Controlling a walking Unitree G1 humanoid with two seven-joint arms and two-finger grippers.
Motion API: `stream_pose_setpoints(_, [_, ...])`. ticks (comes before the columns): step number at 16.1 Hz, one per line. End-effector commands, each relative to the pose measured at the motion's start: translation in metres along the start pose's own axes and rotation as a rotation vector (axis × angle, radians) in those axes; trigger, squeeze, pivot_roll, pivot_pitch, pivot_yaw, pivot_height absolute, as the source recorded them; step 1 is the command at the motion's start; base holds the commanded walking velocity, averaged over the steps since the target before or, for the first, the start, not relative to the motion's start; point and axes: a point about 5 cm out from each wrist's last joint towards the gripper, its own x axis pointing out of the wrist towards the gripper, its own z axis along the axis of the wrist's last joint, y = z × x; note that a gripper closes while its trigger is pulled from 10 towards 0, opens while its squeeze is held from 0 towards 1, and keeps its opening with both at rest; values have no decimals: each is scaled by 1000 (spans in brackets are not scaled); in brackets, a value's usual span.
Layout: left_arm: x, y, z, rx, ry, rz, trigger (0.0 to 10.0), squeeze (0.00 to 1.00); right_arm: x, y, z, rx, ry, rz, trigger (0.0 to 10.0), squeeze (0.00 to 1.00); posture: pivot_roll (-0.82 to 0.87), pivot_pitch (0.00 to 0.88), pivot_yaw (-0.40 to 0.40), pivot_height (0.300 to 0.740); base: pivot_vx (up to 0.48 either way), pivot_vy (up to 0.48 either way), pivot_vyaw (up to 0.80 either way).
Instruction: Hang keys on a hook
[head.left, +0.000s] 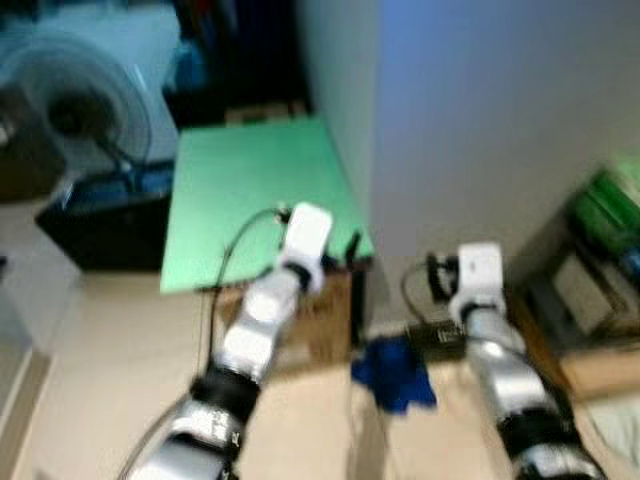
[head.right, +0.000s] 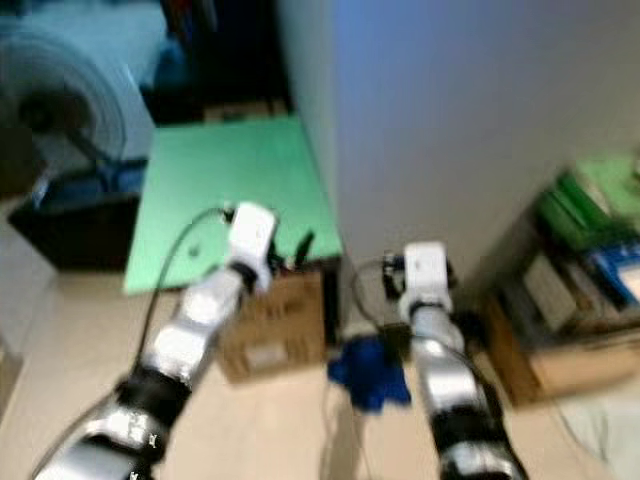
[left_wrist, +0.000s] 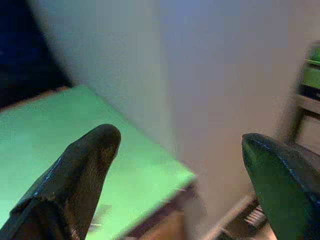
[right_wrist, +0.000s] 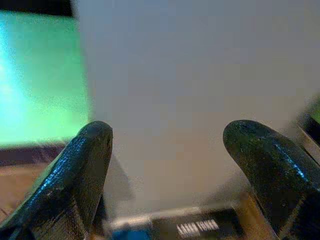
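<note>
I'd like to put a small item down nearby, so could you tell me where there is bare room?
The green tabletop is bare except for a small dark item near its front edge, bordered by the grey wall and the fan. The floor below is crowded: cardboard box, blue cloth and cluttered shelves.

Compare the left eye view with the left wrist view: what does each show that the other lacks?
Head view alone: a fan, a cardboard box, blue cloth on the floor, and the right gripper, open and empty. Left wrist view alone: the left gripper up close, fingers spread wide, holding nothing. Both: the green table beside the grey wall. No keys or hook can be made out.
</note>
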Motion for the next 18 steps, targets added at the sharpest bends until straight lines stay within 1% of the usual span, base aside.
stream_pose_setpoints(1, [-3,11,-4,-2,19,37,10000,0,2,14,8,5,-26,40,10000,0,-121,0,76,740,390,277,0])
stream_pose_setpoints(4, [-2,11,-5,-5,30,40,10000,0,1,13,7,4,-23,39,10000,0,-124,0,78,740,320,356,0])
stream_pose_setpoints(10, [-1,4,-3,10,20,10,10000,0,-1,15,6,8,-18,41,10000,0,-131,0,87,740,298,376,0])
stream_pose_setpoints(14, [0,1,-1,48,8,-11,10000,0,-2,16,5,12,-17,39,10000,0,-135,0,92,740,451,0,0])
stream_pose_setpoints(18, [0,-3,-4,98,23,-34,10000,0,-3,18,5,16,-18,42,10000,0,-136,0,97,740,310,-353,0])
